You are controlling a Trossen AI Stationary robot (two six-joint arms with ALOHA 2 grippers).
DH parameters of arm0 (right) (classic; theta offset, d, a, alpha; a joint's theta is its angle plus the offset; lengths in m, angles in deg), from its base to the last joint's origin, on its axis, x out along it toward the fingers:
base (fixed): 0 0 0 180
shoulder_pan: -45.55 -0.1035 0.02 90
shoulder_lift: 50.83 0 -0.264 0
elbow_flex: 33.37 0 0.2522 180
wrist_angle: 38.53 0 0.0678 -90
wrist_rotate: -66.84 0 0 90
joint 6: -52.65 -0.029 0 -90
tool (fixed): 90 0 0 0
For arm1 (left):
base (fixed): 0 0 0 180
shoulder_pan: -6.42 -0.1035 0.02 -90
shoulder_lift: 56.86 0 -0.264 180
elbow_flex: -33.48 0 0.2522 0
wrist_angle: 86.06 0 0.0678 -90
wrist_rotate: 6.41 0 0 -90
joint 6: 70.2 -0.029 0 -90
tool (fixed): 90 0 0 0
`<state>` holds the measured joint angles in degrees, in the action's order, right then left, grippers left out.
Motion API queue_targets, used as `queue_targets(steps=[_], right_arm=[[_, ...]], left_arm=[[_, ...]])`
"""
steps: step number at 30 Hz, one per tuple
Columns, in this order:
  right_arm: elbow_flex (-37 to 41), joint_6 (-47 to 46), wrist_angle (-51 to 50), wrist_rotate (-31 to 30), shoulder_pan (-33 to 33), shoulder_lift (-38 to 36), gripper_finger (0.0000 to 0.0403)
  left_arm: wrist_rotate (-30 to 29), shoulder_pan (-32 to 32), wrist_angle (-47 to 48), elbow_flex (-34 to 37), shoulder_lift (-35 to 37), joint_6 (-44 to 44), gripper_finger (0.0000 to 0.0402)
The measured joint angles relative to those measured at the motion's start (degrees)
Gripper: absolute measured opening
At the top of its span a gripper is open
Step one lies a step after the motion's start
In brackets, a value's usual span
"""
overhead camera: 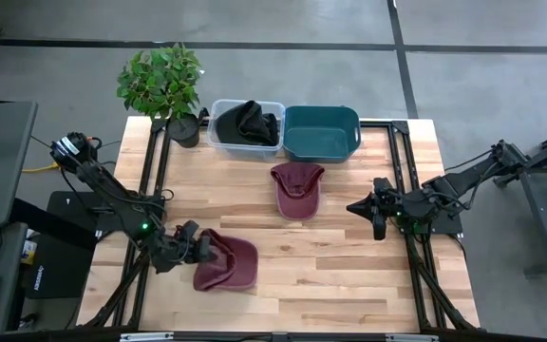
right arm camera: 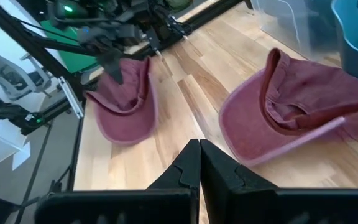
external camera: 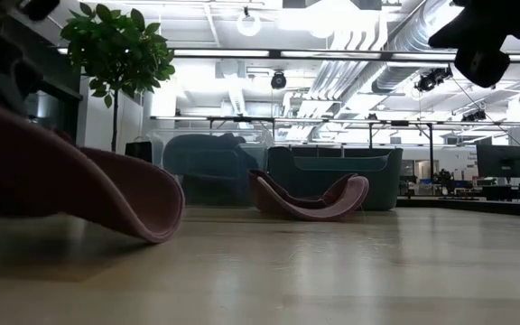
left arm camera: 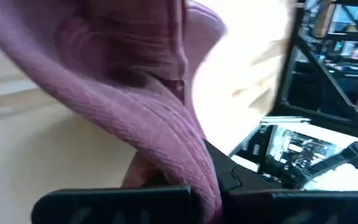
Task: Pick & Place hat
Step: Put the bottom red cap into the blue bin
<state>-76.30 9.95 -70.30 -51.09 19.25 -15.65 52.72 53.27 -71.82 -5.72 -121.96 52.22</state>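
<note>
Your left gripper point(overhead camera: 196, 245) pinches the edge of the soft maroon fabric cap point(overhead camera: 228, 263) lying at the wooden table's point(overhead camera: 349, 275) front-left. It's light and floppy, so expect sagging. Your right gripper point(overhead camera: 367, 208) waits closed, empty, near a second maroon cap point(overhead camera: 297, 188).

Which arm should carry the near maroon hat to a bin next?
Left. The left gripper is shut on the near maroon hat; the right gripper hangs shut by the other hat.
</note>
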Motion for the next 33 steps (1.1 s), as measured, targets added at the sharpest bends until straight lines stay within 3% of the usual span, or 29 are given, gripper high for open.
queue_targets(steps=[7, 12, 22, 33], right_arm=[[-0.02, -2.44, -1.33, -1.92, 0.01, -0.04, 0.0000], [-0.02, -5.43, -3.69, -4.37, 0.01, -0.11, 0.0000], [-0.02, -10.69, -9.61, -5.54, 0.01, -0.99, 0.0000], [-0.02, -11.49, -18.62, -9.45, 0.01, -7.30, 0.0000]], left_arm=[[-4.07, -0.26, 3.39, -5.24, 0.00, -3.23, 0.0000], [-3.87, -4.34, 4.64, -9.83, 0.00, -9.94, 0.0000], [3.51, -17.34, 6.00, -21.46, 0.00, -31.09, 0.0000], [9.68, -29.77, 5.99, -28.56, -2.85, -44.44, 0.0000]])
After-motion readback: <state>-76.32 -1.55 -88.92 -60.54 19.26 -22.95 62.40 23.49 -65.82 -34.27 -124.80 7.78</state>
